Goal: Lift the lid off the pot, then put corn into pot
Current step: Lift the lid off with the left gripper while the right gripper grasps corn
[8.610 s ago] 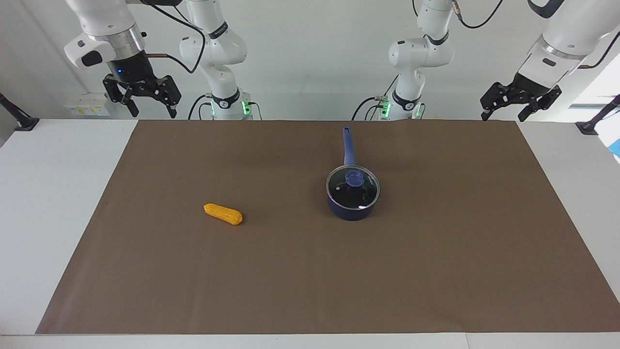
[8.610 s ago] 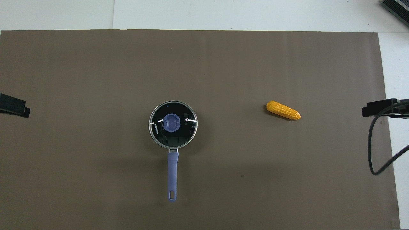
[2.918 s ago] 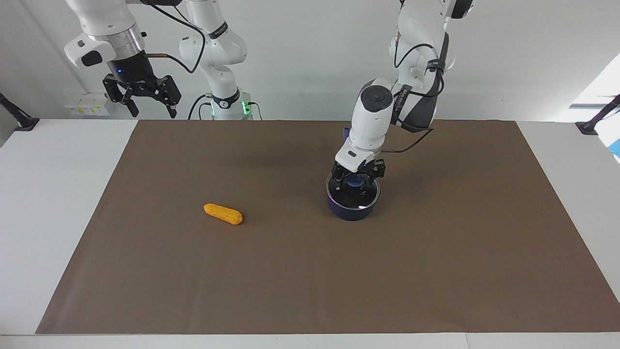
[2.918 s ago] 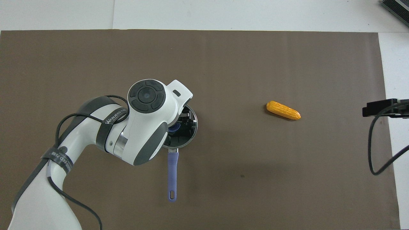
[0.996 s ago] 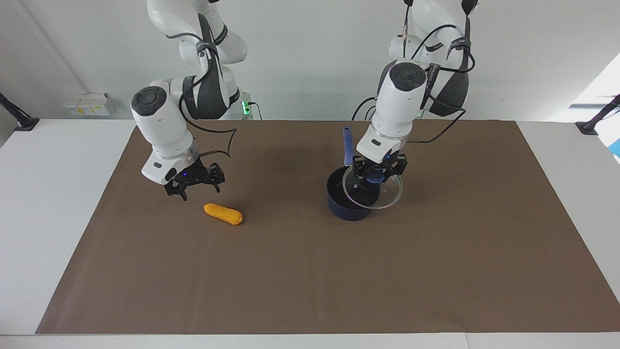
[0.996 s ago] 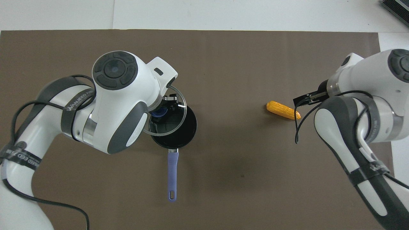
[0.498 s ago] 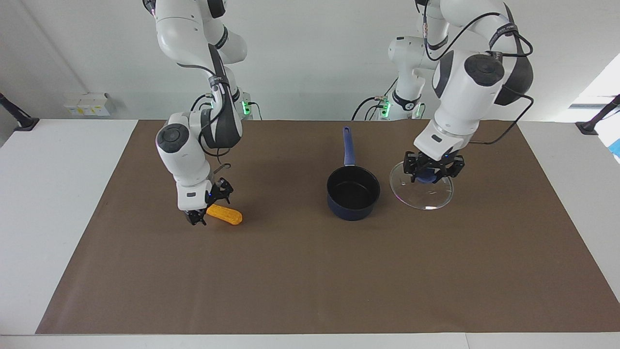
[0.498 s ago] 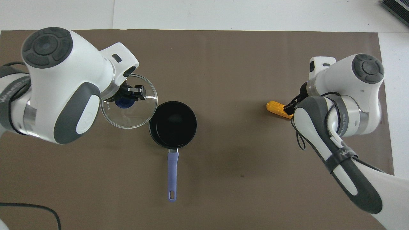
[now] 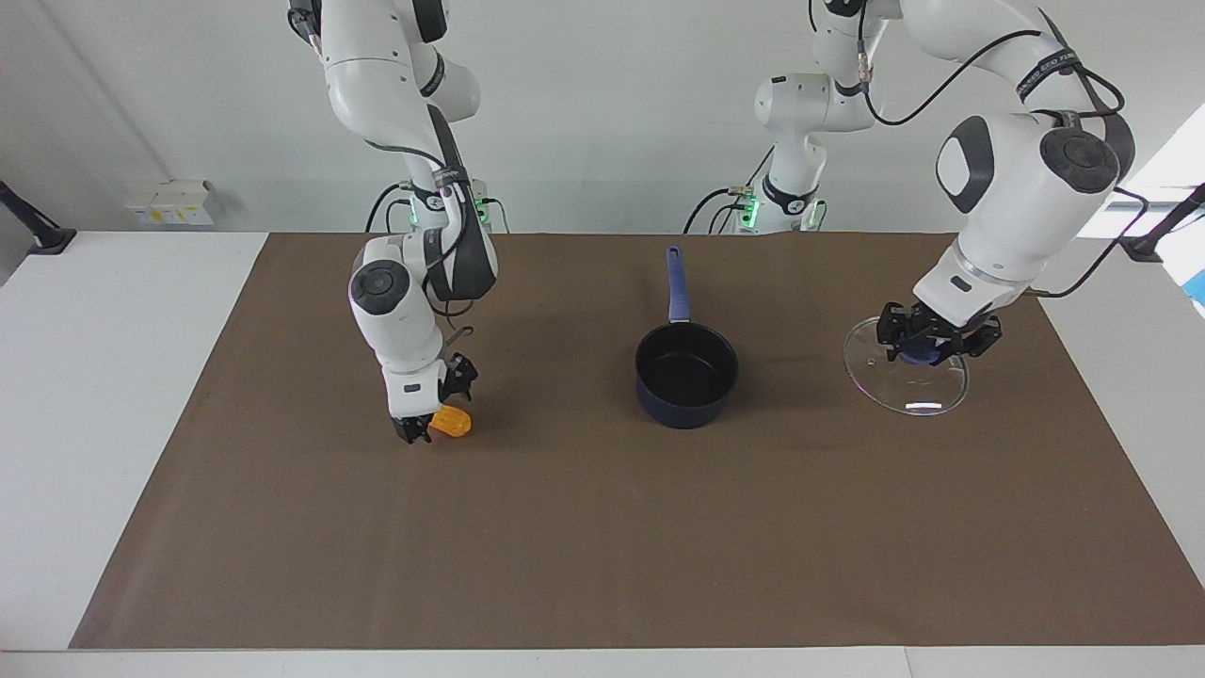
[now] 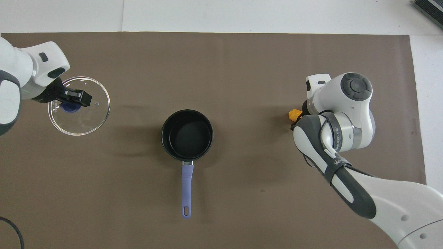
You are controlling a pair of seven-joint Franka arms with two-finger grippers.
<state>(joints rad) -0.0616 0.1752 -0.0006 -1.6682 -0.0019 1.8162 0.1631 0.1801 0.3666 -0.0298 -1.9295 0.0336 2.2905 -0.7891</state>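
The corn (image 9: 451,422) lies on the brown mat toward the right arm's end of the table, its long axis running roughly along the table's length, so one rounded end points at the pot. Only that end shows; the rest is hidden by the right pincer (image 9: 429,414), which is down at the cob with its fingers spread wide, one on each side of it and not yet closed. From there the pot (image 9: 686,374) lies well apart toward the middle of the table, open and empty, handle pointing toward the robots. The right arm is plainly the nearer one for the corn. The lid (image 9: 906,366) is off, hanging well above the mat toward the left arm's end, where the left pincer (image 9: 927,344) is clamped tight on its blue knob.
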